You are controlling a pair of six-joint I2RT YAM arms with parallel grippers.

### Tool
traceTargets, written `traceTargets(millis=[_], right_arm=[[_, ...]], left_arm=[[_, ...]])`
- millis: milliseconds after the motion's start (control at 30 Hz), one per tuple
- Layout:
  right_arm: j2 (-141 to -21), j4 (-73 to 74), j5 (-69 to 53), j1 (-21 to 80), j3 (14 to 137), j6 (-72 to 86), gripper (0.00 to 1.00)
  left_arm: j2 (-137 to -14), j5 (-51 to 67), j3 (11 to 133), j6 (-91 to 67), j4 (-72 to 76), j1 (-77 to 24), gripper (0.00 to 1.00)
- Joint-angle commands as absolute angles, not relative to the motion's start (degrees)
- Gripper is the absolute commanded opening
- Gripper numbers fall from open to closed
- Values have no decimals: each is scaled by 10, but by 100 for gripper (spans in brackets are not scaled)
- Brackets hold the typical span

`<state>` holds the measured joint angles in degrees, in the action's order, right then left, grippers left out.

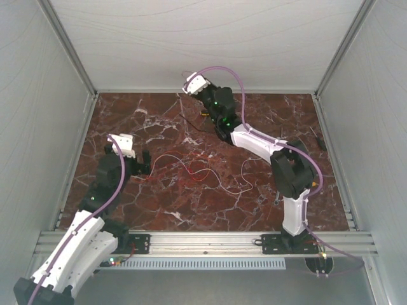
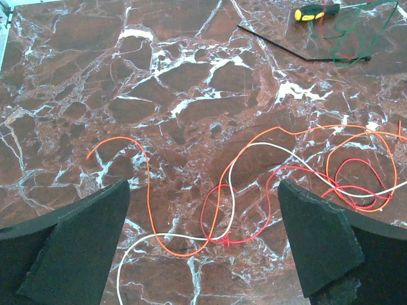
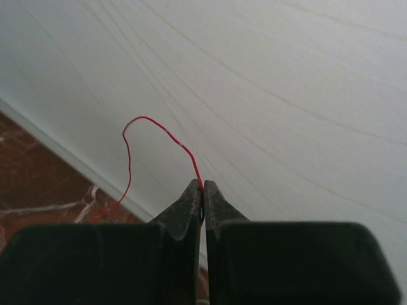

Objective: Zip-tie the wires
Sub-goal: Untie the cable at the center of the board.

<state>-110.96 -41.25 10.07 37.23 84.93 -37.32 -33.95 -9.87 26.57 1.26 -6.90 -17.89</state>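
Thin wires lie looped on the marble table, red and white. In the left wrist view I see an orange strand, a white strand and red strands crossing each other. My left gripper is open and empty well above them, its fingers either side of the crossing. My right gripper is raised at the far back by the white wall. It is shut on a thin red wire that loops up from the fingertips and down to the table.
A black zip tie lies flat at the far side of the table, next to a yellow and black screwdriver and a tangle of green wire. White walls close in the table on three sides. A small dark object sits at the right edge.
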Motion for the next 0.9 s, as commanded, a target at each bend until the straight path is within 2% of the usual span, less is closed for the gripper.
traceTargets(millis=[0,167,233,867], right_arm=[[-1086,-428,88,371,984,-391,0],[-1105,-376,58,372,1121,-387,0],[-1100,-372,50,375,1141,-382,0],[-1005,-342,21,388,1084,-333,0]], left_arm=[[-335,-94,268,11,-35,-178,100],[-332,-98,266,13,-36,-178,100],[-331,-99,265,13,-35,-178,100],[-321,88,267,-19,46,-178,100]])
